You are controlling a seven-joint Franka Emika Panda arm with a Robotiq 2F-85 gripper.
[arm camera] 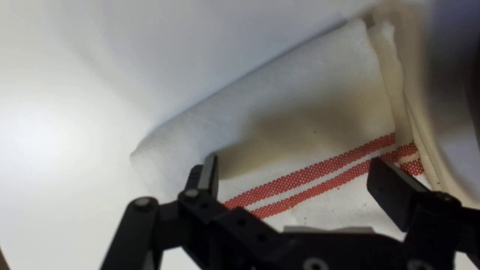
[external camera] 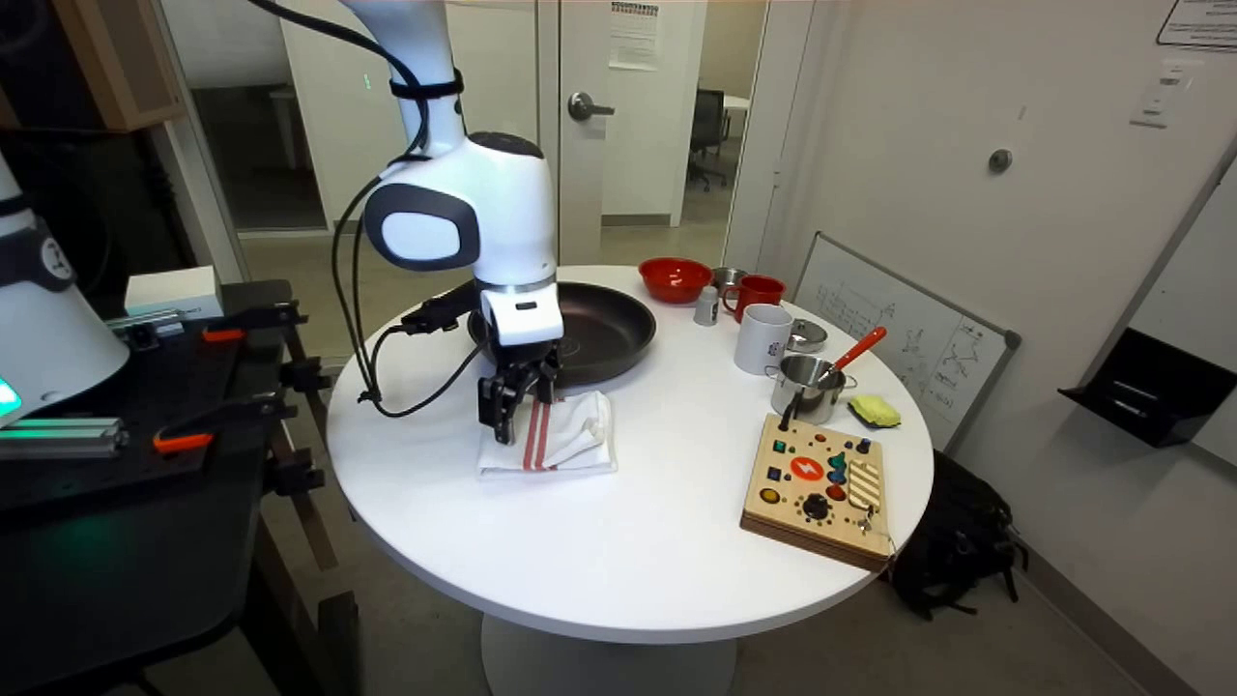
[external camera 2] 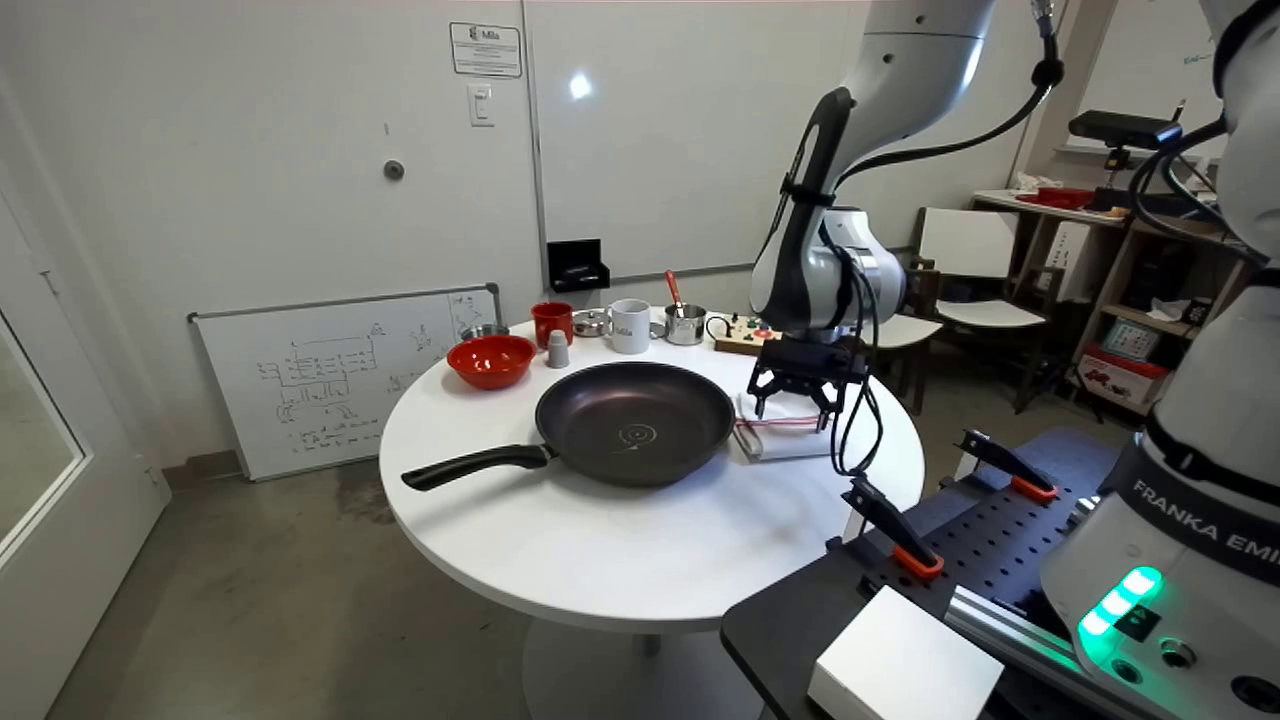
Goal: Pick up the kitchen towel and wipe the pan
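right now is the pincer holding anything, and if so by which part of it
Nothing is held: the pincer stands open, jaws apart, over the folded towel; whether it touches the fabric can't be told.

From my end the pan (external camera 2: 620, 430) looks like smooth dark metal with a satin sheen, its handle (external camera 2: 480, 463) like slightly shiny plastic. Beside the pan, the kitchen towel (arm camera: 311, 101) is matt woven cloth, kinda grainy at the stripes (arm camera: 318, 168). Near the pan I've got a glossy bowl (external camera 2: 492, 362); farther from it, a shiny metal pot (external camera 2: 685, 328) and a wooden board (external camera: 797, 490). Tabletop (external camera 2: 640, 560) under the pan is smooth, lightly glossy.
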